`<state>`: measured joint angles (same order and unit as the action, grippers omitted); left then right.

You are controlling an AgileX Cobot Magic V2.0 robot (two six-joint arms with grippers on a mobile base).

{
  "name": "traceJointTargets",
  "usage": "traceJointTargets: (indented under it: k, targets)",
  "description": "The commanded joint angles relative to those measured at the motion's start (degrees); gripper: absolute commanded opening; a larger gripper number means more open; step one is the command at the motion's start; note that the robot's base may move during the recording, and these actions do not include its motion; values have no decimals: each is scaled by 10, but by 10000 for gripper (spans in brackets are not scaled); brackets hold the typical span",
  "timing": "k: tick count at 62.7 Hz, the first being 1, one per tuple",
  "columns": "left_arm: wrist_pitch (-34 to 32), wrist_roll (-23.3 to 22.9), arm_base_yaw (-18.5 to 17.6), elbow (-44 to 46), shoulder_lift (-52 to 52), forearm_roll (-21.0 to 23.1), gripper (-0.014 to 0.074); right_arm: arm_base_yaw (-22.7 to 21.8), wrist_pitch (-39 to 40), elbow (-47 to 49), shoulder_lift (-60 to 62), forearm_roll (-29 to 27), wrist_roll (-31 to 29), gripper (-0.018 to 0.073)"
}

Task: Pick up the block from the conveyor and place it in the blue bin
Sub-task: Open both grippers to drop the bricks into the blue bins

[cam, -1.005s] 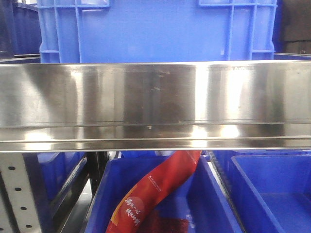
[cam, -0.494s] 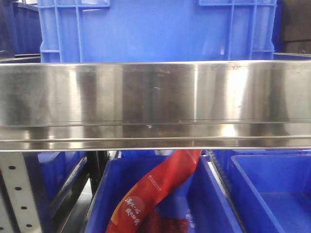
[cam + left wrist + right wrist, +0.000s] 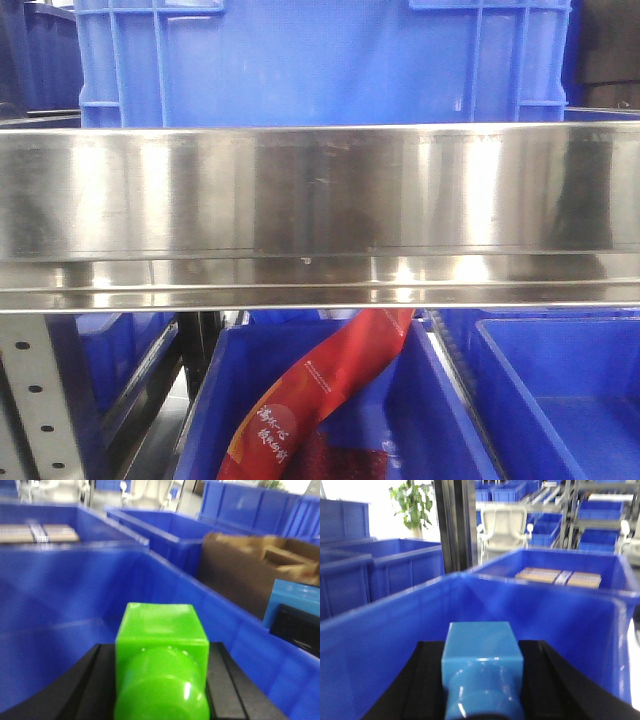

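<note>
In the left wrist view, a bright green block (image 3: 160, 627) sits between the black fingers (image 3: 95, 680) of my left gripper (image 3: 160, 649), which is shut on it. A blue bin (image 3: 60, 590) lies just ahead of it, inner wall facing me. In the right wrist view, my right gripper (image 3: 482, 652) is shut on a light blue block (image 3: 480, 635), close to the wall of the same blue bin (image 3: 380, 635). The conveyor is out of view. Neither gripper shows in the front view.
A wide stainless steel band (image 3: 320, 210) crosses the front view, with a blue crate (image 3: 320, 60) above it. Below are blue bins (image 3: 560, 400), one holding a red packet (image 3: 320, 390). In the left wrist view, a brown cardboard box (image 3: 250, 570) stands to the right, beyond the bin. More blue bins (image 3: 555, 560) stand behind.
The steel band sits slightly higher in the front view and its reflections have shifted. Nothing else differs.
</note>
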<state>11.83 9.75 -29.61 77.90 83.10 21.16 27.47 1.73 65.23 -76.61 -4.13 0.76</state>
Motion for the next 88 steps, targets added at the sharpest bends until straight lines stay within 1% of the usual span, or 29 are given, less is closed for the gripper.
traceJointTargets:
  k: [1,5,7,9,12,16,21,25,27,31,35,40,45,48,51,55,59,62,64,67,71,77,79,83,88]
  targets:
    - [-11,1,-3,8,11,8,-111,0,18,5,-5,4,-3,-162]
    - [-5,1,-3,8,15,7,-106,0,9,5,-6,4,-3,-158]
    - [-5,1,-3,6,17,7,-93,0,4,5,-6,4,-3,-141]
    - [-5,1,-3,6,18,6,-62,0,-5,5,-6,4,-3,-108]
    - [-5,1,-3,6,21,6,9,0,-17,5,-6,4,-3,-48]
    - [-5,1,-3,6,21,6,98,0,-25,5,-6,4,-3,79]
    - [-5,1,-3,6,21,6,236,0,-25,5,-6,4,-3,302]
    - [-5,1,-3,6,21,6,335,0,-25,5,-6,4,-3,428]
    - [-6,1,-3,6,21,6,373,0,-27,5,-6,4,-3,475]
    - [-9,1,-3,6,21,6,414,0,-31,5,-6,4,-3,510]
    - [-9,1,-3,6,21,6,414,0,-32,5,-6,4,-3,505]
    - [-13,1,-3,8,21,3,391,0,-38,8,3,4,-3,475]
    - [-8,1,-3,10,8,-2,329,0,-66,23,27,4,-3,401]
    - [-6,1,-3,10,-5,-5,260,0,-88,29,46,4,-3,321]
    - [-4,1,-3,10,-18,-11,181,0,-102,33,66,4,-3,207]
    - [-9,1,-3,10,-32,-14,62,0,-107,33,87,4,-3,71]
    - [-32,1,-3,10,-39,-25,-50,0,-100,33,98,4,-3,-60]
    - [-56,1,-3,10,-39,-26,-111,0,-88,33,99,4,-3,-136]
    - [-74,2,-3,10,-39,-26,-111,0,-85,33,99,4,-3,-171]
    - [-82,2,-3,10,-44,-26,-111,0,-85,33,99,4,-3,-167]
    - [-70,2,-3,10,-54,-26,-111,0,-104,33,107,4,-3,-167]
    - [-7,2,4,10,-83,-30,-111,-8,-177,33,132,18,-3,-167]
    - [22,2,10,10,-96,-30,-111,-16,-205,33,143,30,-3,-167]
    - [56,2,21,2,-118,-40,-111,-39,-228,27,161,41,-3,-167]
    - [59,2,40,-26,-155,-40,-111,-81,-220,9,185,41,-3,-167]
